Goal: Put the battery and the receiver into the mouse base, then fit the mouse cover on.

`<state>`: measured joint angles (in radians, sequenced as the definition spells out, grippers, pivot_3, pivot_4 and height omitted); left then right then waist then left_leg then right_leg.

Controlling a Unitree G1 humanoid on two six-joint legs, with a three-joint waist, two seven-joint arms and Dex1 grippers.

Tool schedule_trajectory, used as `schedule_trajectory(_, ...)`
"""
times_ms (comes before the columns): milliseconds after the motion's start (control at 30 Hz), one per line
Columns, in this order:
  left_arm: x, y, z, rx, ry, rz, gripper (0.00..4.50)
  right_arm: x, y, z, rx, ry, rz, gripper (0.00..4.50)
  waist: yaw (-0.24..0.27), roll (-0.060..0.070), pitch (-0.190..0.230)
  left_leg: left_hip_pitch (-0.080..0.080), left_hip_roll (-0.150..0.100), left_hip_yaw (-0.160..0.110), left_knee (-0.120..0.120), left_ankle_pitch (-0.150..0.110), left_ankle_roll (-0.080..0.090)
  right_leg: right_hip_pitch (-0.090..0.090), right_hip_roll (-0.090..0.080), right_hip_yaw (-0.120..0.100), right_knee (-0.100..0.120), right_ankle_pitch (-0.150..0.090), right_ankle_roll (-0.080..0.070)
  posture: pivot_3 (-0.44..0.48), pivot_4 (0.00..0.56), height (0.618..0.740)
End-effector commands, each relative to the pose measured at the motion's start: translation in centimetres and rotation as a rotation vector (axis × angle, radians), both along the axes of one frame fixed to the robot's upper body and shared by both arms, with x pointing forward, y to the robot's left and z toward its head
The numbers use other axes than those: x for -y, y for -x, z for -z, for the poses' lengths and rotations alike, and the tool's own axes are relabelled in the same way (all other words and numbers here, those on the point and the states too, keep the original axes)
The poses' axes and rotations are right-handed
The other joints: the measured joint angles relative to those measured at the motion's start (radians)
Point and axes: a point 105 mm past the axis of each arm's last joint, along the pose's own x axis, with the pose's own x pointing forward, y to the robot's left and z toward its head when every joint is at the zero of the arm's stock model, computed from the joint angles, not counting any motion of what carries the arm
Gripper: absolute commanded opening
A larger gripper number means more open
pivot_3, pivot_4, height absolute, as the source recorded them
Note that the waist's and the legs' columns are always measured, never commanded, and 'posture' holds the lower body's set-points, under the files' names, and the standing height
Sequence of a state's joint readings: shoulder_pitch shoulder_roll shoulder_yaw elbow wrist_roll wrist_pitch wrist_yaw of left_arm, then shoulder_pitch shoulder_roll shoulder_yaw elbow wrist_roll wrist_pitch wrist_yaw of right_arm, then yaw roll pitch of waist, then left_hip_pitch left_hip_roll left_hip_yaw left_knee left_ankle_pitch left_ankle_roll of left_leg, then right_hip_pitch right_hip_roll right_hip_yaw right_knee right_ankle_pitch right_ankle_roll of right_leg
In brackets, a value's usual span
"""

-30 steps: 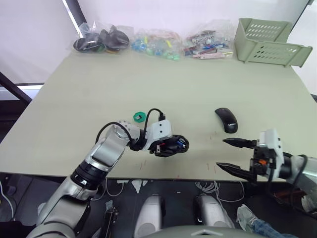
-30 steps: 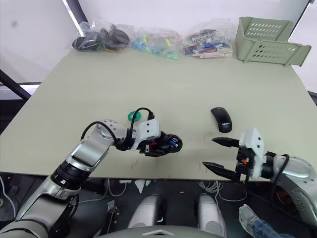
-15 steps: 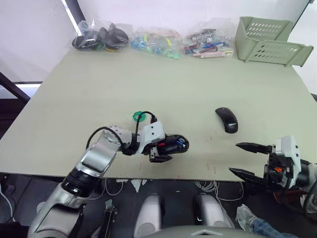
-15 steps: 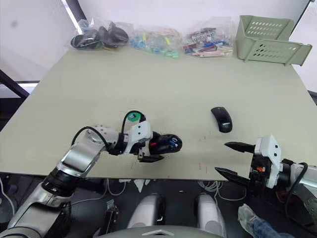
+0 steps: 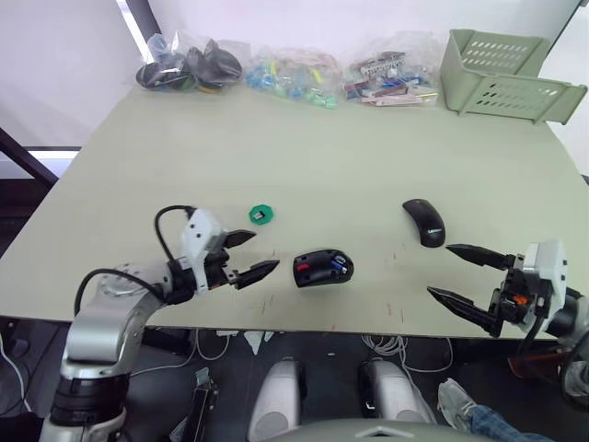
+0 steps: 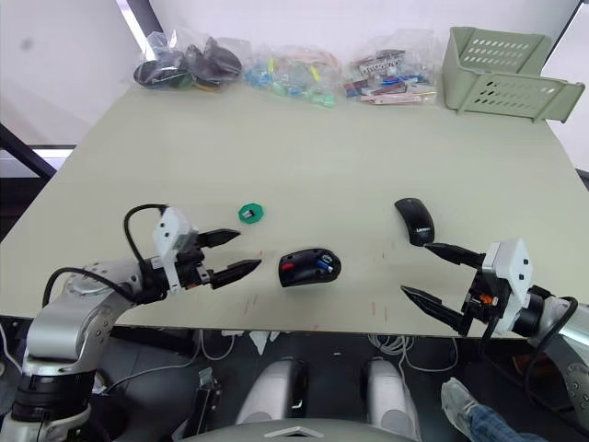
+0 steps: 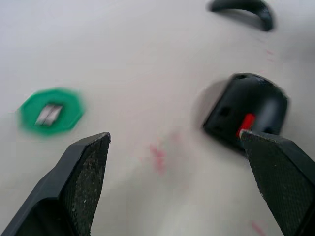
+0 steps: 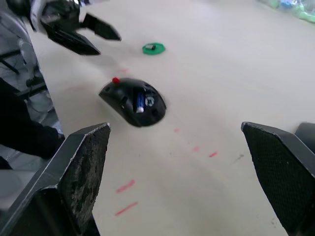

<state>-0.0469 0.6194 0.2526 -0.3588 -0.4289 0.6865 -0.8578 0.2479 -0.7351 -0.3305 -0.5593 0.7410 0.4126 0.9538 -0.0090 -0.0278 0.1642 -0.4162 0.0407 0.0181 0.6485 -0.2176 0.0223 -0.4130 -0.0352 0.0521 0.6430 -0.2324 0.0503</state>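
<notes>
Here is the pale, matte greenish-grey table (image 5: 322, 157), marked with faint red scuffs near its front edge. At the centre front lies the black, palm-sized rounded mouse base (image 5: 323, 268), its compartments exposed, with red parts and a small blue cylindrical battery (image 5: 338, 271) seated inside it. The right wrist view gives the better look: the blue cylinder lies in a slot along the body, with a red knob at the end nearest the left gripper.

The left gripper (image 5: 248, 257) hovers just left of the mouse base, apart from it, jaws spread wide and holding nothing. Its wrist view shows textured black finger pads (image 7: 83, 172) framing the tabletop.

Beyond the left gripper sits a flat green scalloped disc (image 5: 260, 215). The left wrist view shows a small silvery-dark receiver (image 7: 48, 113) lying on that disc, where the head views give barely a speck.

Right of centre, the smooth, glossy black oval mouse cover (image 5: 422, 222) rests on the table, well apart from the mouse base, with small white lettering on top.

The right gripper (image 5: 467, 284) hangs at the front right edge, near the cover but not touching it, jaws wide open and empty.

Along the far edge are crinkled clear plastic bags (image 5: 285, 72) of colourful small parts and dark items, and a pale green slotted plastic basket (image 5: 504, 75) at the far right corner.
</notes>
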Motion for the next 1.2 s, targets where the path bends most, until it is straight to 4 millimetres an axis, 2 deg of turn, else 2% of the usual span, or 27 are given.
schedule_trajectory(33, -2.4, -0.9, -1.2, 0.08, 0.032, -0.15, 4.48, -0.2, 0.1, -1.2, 0.035, 0.0, -0.033, 4.5, 0.001, -0.001, 0.0, 0.0, 0.0, 0.0, 0.0, 0.0, 0.0, 0.0, 0.0, 0.0, 0.0, 0.0, 0.0, 0.0, 0.15, 0.74)
schedule_trajectory(100, -3.3, -1.5, -1.2, 0.073, 0.036, -0.194, 4.48, -0.3, 0.0, -1.5, 0.042, -0.011, -0.037, 4.5, 0.0, -0.001, 0.001, 0.0, 0.0, 0.001, 0.0, 0.0, 0.0, 0.0, 0.001, -0.001, 0.0, 0.0, 0.0, 0.0, 0.15, 0.74)
schedule_trajectory(300, -4.8, -3.3, -2.1, 0.085, 0.007, -0.046, 4.48, -0.9, -0.2, -1.8, 0.063, 0.012, -0.065, 4.5, 0.001, -0.002, 0.001, -0.001, -0.001, 0.001, 0.0, 0.0, 0.0, 0.0, 0.001, -0.002, 0.0, 0.0, 0.0, 0.0, 0.15, 0.74)
schedule_trajectory(500, -5.2, -5.2, -1.0, 0.011, -0.077, 0.093, 4.48, -0.8, -0.5, -2.7, 0.11, 0.013, -0.054, 4.5, 0.002, -0.002, 0.001, -0.001, -0.002, 0.002, 0.0, 0.0, 0.0, 0.0, 0.0, -0.001, 0.0, 0.001, -0.002, 0.0, 0.15, 0.74)
schedule_trajectory(533, -5.1, -5.6, -0.8, 0.001, -0.082, 0.11, 4.09, -0.8, -0.5, -2.8, 0.118, 0.018, -0.051, 4.5, 0.001, -0.002, 0.001, -0.002, -0.002, 0.002, 0.0, 0.0, 0.0, -0.001, 0.0, -0.001, 0.0, 0.001, -0.002, 0.0, 0.15, 0.74)
schedule_trajectory(600, -5.0, -6.1, -0.4, -0.007, -0.105, 0.137, 3.71, -0.9, -0.5, -3.0, 0.129, 0.023, -0.046, 4.5, 0.001, -0.003, 0.002, -0.002, -0.002, 0.002, 0.0, 0.0, 0.0, 0.0, 0.0, -0.001, 0.0, 0.002, -0.003, 0.0, 0.15, 0.74)
schedule_trajectory(700, -4.7, -7.1, -0.2, 0.0, -0.122, 0.151, 2.31, -1.3, -0.3, -3.0, 0.137, 0.022, -0.039, 4.5, 0.0, -0.003, 0.002, -0.002, -0.002, 0.002, 0.0, 0.0, 0.0, -0.001, 0.001, -0.002, 0.0, 0.002, -0.003, 0.0, 0.15, 0.74)
schedule_trajectory(867, -3.8, -8.7, -0.7, 0.022, -0.12, 0.154, 2.31, -2.2, -0.3, -2.9, 0.144, 0.015, -0.023, 4.5, 0.0, -0.004, 0.002, -0.002, -0.002, 0.001, 0.001, 0.0, 0.0, -0.001, 0.003, -0.003, 0.0, 0.001, -0.002, 0.0, 0.15, 0.74)
schedule_trajectory(1167, -3.3, -9.6, -0.9, 0.027, -0.132, 0.168, 2.31, -2.9, -0.3, -2.6, 0.149, 0.006, -0.001, 4.5, -0.003, -0.004, 0.002, -0.002, -0.003, 0.001, 0.001, 0.0, 0.0, 0.0, 0.003, -0.002, 0.001, 0.002, -0.002, 0.0, 0.15, 0.74)
schedule_trajectory(1200, -3.2, -9.6, -0.9, 0.028, -0.131, 0.173, 2.01, -3.0, -0.3, -2.6, 0.149, 0.004, 0.002, 4.5, -0.003, -0.004, 0.002, -0.002, -0.003, 0.001, 0.001, 0.0, 0.0, 0.0, 0.003, -0.002, 0.001, 0.002, -0.002, 0.0, 0.15, 0.74)
